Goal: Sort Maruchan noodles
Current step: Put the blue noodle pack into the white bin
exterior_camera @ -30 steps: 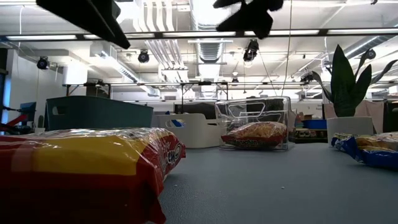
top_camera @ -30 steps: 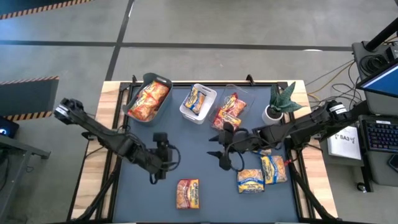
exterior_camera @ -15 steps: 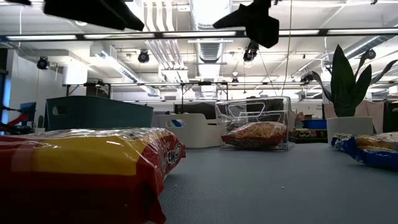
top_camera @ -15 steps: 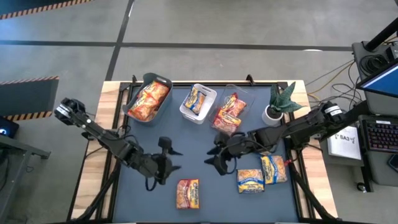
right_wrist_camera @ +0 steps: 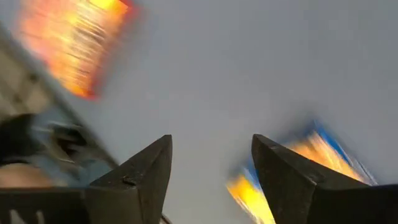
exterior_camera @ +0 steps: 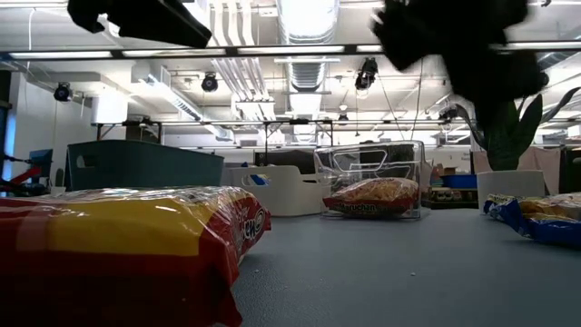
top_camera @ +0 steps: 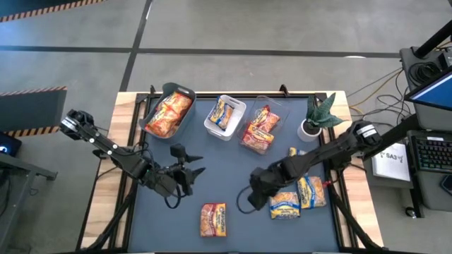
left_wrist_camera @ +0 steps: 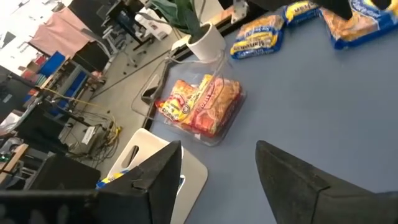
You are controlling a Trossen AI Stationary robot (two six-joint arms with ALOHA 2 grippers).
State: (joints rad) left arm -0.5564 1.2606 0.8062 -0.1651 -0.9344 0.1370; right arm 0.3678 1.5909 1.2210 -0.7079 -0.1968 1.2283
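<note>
Maruchan noodles lie in two states across our table. Some packets are already sorted: orange-red ones in the grey-green bin, a blue-and-yellow one in the white bin, and whitish-red ones in the clear bin. Four packets are loose: an orange-red packet near the front edge, and three blue-and-yellow packets at the right, two of them side by side.

Our right gripper sits low over the mat just beside the nearest blue-and-yellow packet, fingers parted and empty; its wrist view shows a blue-and-yellow packet just past one finger rather than between the two. Our left gripper hovers over bare mat left of centre, also open and empty, facing the clear bin and the potted plant.

We judge the risk to be a poor approach on the right. The packet lies flat and crinkly, so fingers closing beside it could push it along the mat or nip only a corner, which may slip in transit. Two of the blue-and-yellow packets touch, so a wide grab could drag both. The loose orange-red packet lies near the table's front edge, where a nudge could send it off.
</note>
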